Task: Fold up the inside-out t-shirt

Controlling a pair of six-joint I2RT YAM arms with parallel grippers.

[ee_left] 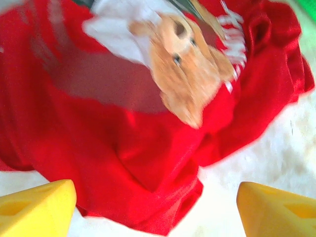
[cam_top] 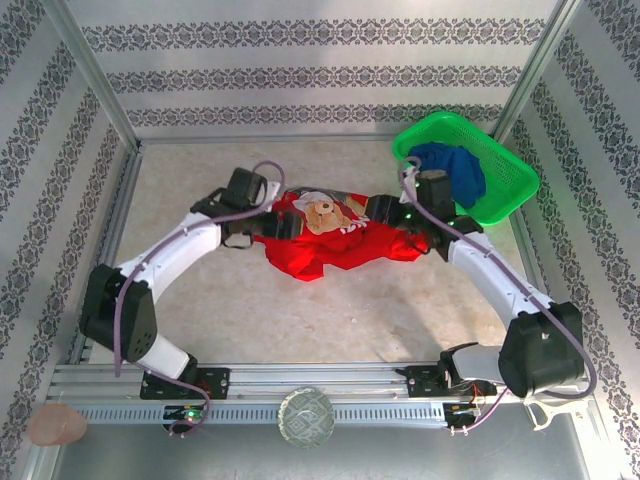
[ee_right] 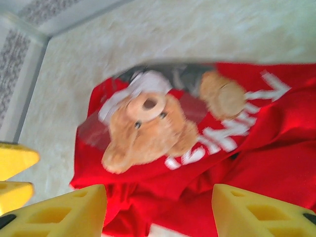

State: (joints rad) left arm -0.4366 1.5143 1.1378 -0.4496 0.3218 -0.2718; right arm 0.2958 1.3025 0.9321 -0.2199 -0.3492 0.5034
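The t-shirt [cam_top: 335, 250] lies in a soft red heap in the middle of the worktop [cam_top: 300, 320]. It is not flat, and I would say the folding has not really begun. A picture of a teddy bear [cam_top: 320, 214] shows on its far side.

The heap is longer from side to side than from front to back. Its long way runs from one hand to the other. The left hand [cam_top: 262, 214] is at the shirt's left end, and the right hand [cam_top: 388, 212] is at its right end. Both hover above the cloth. Neither hand looks nearer than the other (they look like a matched pair).

The left hand's two yellow fingers [ee_left: 37, 210] stand wide apart, and nothing is pinched between them. The red cloth lies just past them. The right hand's fingers [ee_right: 261, 212] are apart too, and they hold nothing. The bear picture is just ahead of them.

So the next grab could come from both ends at once. Each hand would only need to reach down and a little way in toward the middle.

Now the count. There is one red shirt. There are two hands. There is one green basket [cam_top: 510, 200] at the far right, close to the shirt's right end. One dark blue garment [cam_top: 460, 170] lies in it.
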